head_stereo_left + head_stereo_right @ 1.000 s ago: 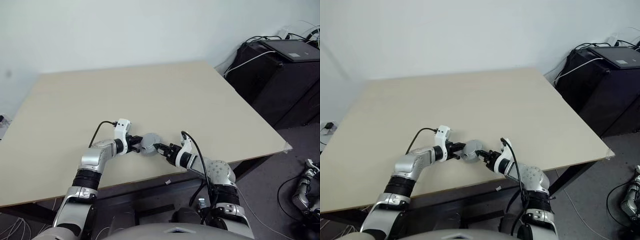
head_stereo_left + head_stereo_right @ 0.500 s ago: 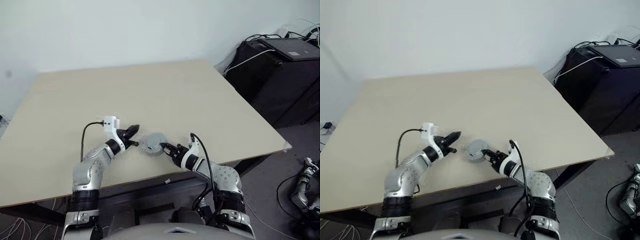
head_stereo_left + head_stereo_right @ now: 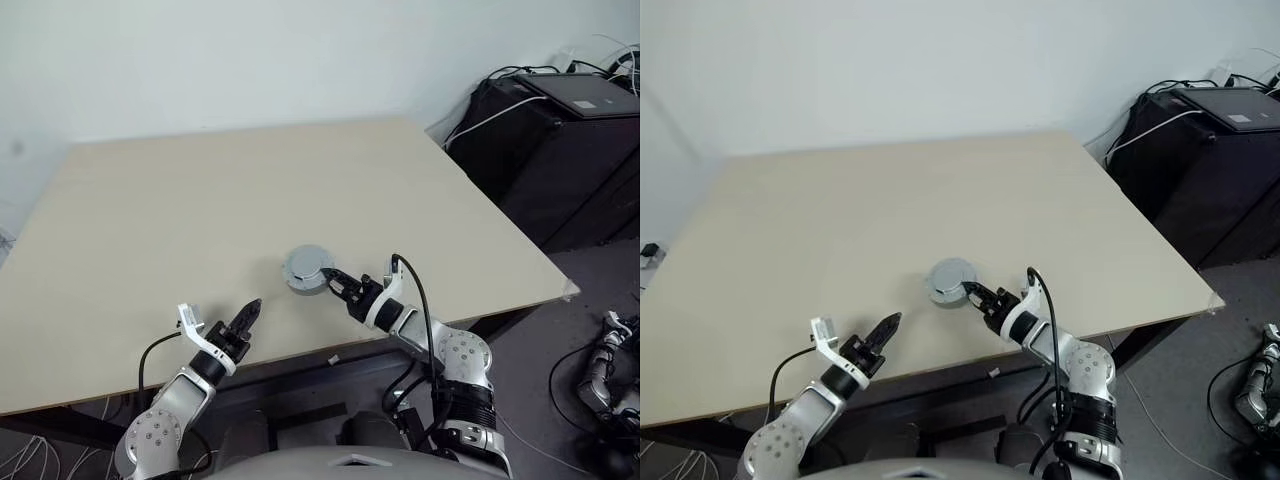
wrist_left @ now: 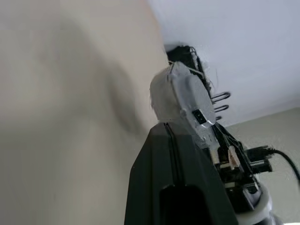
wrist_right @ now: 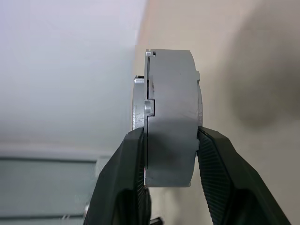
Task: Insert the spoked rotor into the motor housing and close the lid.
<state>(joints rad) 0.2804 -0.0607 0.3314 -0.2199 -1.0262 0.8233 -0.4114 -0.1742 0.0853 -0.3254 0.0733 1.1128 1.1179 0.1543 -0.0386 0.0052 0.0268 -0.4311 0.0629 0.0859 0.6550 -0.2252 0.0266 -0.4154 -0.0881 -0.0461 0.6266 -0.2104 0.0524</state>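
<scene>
A: What is the desk point(image 3: 200, 190) looking like?

B: It is showing a wide, pale beige top, running up to a plain white wall point(image 3: 250, 60). Off its right corner a black cabinet point(image 3: 560, 150) is standing on the grey floor, with a dark flat device point(image 3: 585, 95) and white and black cables point(image 3: 500, 105) lying on and around it.

A: And where is the motor housing point(image 3: 305, 270) sitting?

B: It is hovering near the desk's front edge, with the lid point(image 5: 138, 105) lying flush against one face. The right claw point(image 3: 331, 280) is pinching the pair; in the right wrist view its two black fingers point(image 5: 123, 173) are pressing on both flat sides.

A: What is the left claw point(image 3: 249, 312) doing?

B: It is hanging at the front edge, well apart from the housing, with its fingers pressed together and holding nothing.
</scene>
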